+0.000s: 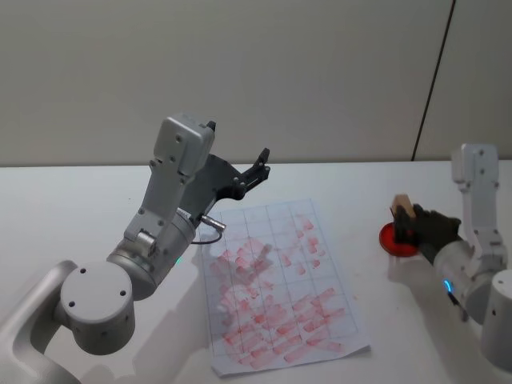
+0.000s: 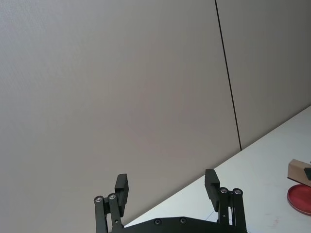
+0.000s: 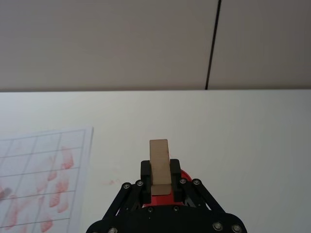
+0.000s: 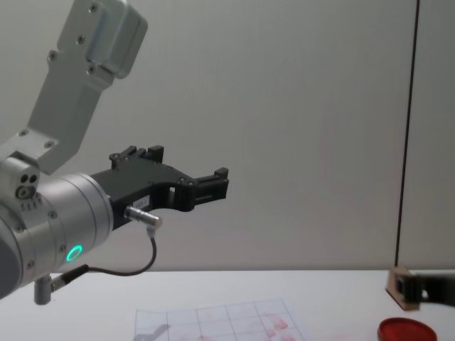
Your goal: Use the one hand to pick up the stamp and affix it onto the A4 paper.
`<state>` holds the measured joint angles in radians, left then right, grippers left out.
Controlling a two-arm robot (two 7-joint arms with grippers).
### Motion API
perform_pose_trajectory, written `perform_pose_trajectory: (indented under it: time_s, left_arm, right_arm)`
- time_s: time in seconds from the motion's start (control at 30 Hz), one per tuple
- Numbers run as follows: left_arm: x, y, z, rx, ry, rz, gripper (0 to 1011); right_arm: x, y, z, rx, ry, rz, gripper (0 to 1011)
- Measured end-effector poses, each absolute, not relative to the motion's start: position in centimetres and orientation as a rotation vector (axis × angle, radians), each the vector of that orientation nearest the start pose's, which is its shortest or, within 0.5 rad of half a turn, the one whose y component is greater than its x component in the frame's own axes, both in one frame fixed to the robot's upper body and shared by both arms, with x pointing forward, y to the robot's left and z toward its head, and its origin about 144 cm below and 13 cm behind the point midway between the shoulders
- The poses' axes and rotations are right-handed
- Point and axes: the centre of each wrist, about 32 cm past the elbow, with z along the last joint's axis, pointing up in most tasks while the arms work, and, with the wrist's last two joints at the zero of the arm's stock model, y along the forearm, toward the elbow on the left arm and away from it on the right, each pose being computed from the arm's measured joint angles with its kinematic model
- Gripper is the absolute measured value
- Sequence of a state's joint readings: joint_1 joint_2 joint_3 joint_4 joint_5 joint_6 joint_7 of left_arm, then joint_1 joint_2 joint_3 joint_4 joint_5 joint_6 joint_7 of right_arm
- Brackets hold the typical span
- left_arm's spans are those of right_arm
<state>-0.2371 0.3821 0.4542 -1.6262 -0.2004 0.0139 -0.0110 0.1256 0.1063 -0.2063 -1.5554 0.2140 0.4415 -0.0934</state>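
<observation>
Marks in reddish pink cover the A4 paper (image 1: pixel 280 288), which lies flat on the white table (image 1: pixel 80 208) nearest the robot. At the sheet's 3 o'clock, well clear of its edge, the right gripper (image 3: pixel 160 177) has its fingers closed on the stamp (image 3: pixel 159 162), holding the wooden block upright just above the red ink pad (image 1: pixel 398 240). Farther off, at about the sheet's 12 o'clock, the left gripper (image 2: pixel 167 187) hangs high above the table with its fingers spread wide and nothing between them.

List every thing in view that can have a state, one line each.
stamp: clamped in the right gripper, over the ink pad.
right gripper: shut on the stamp.
left gripper: open, empty, raised.
A4 paper: flat, many squares already stamped.
ink pad: uncovered.
</observation>
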Motion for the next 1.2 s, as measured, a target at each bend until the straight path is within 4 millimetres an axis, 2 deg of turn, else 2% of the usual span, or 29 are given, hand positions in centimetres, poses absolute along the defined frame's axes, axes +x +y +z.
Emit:
perform_pose_trajectory:
  time_s: [0.2,0.47,0.83,1.2]
  left_arm:
    - [49.2,19.8,120.4,0.061,-0.268,1.124,1001]
    - [49.2,19.8,120.4,0.061,-0.268,1.124,1001]
    - [49.2,19.8,120.4,0.061,-0.268,1.124,1001]
    - [49.2,19.8,120.4,0.061,-0.268,1.124,1001]
  right_arm:
    - [48.4,-18.0,118.4,-0.228,0.251,-1.369,213]
    - [47.7,-16.3,119.0,-0.235,0.239,-1.292,213]
    - [46.3,-13.8,118.5,-0.295,0.269,-1.185,213]
    - [45.4,-12.9,117.6,-0.355,0.295,-1.155,213]
